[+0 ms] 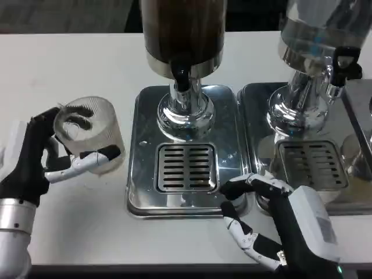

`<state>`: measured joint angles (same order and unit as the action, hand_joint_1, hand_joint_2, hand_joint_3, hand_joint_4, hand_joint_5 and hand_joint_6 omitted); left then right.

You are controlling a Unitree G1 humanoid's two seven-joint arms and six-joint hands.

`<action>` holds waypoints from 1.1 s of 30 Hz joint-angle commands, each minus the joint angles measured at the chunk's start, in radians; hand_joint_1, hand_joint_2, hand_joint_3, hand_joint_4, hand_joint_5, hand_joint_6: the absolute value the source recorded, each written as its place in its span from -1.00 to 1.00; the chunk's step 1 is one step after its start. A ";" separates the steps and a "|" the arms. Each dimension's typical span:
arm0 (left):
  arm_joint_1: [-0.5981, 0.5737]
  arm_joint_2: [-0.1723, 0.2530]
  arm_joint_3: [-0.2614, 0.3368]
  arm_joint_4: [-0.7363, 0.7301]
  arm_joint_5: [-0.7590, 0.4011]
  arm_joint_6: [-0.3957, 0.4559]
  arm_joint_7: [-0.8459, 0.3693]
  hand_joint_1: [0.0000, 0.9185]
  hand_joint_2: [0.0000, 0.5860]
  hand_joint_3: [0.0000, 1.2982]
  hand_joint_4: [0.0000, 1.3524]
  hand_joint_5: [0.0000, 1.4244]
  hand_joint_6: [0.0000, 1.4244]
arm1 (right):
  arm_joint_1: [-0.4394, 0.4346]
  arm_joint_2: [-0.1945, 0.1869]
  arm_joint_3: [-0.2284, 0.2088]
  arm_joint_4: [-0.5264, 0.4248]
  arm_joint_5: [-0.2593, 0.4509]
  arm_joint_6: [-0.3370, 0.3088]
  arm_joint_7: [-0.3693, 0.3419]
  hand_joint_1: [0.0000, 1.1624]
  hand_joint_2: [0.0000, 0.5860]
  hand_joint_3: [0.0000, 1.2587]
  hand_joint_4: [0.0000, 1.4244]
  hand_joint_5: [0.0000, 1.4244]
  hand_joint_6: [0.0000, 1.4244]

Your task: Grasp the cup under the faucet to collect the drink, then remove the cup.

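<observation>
— Left of the steel tray (229, 104), item one: where did the cup (90, 135) sit?

— Clear ribbed cup, tilted, off the drip grate (186, 167), gripped in the left hand (43, 157); fingers wrapped under its wall.

— Item two, the right hand (273, 224)?

— Rested at the tray's front right corner, fingers spread, holding nothing. Dark drink dispenser (183, 35) and faucet (182, 78) stood behind the grate.

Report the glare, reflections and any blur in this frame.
Head view: bright glare on the chrome dispenser base and steel drip tray; the clear cup in the left hand looks hazy and ribbed; the right hand is sharp; the dark drink tank is dim, cropped at top.
</observation>
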<state>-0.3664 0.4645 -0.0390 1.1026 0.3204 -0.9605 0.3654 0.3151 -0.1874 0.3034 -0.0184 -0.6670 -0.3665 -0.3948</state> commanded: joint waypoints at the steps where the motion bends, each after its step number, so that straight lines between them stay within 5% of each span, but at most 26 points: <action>1: -0.017 0.000 0.002 -0.057 0.001 -0.053 -0.011 0.75 -1.00 0.11 0.24 0.44 0.97 | -0.005 0.007 0.002 0.008 0.013 -0.018 -0.006 0.15 0.42 -0.06 -0.21 -0.48 -0.60; 33: -0.144 -0.090 -0.202 0.021 0.190 0.093 -0.045 0.70 -1.00 0.07 0.19 0.37 0.88 | 0.048 0.037 -0.002 -0.019 -0.006 -0.009 -0.051 0.08 0.41 -0.06 -0.21 -0.46 -0.58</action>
<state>-0.4770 0.3764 -0.2218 1.1140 0.4897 -0.8819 0.3098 0.3522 -0.1554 0.3015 -0.0209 -0.6738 -0.3689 -0.4320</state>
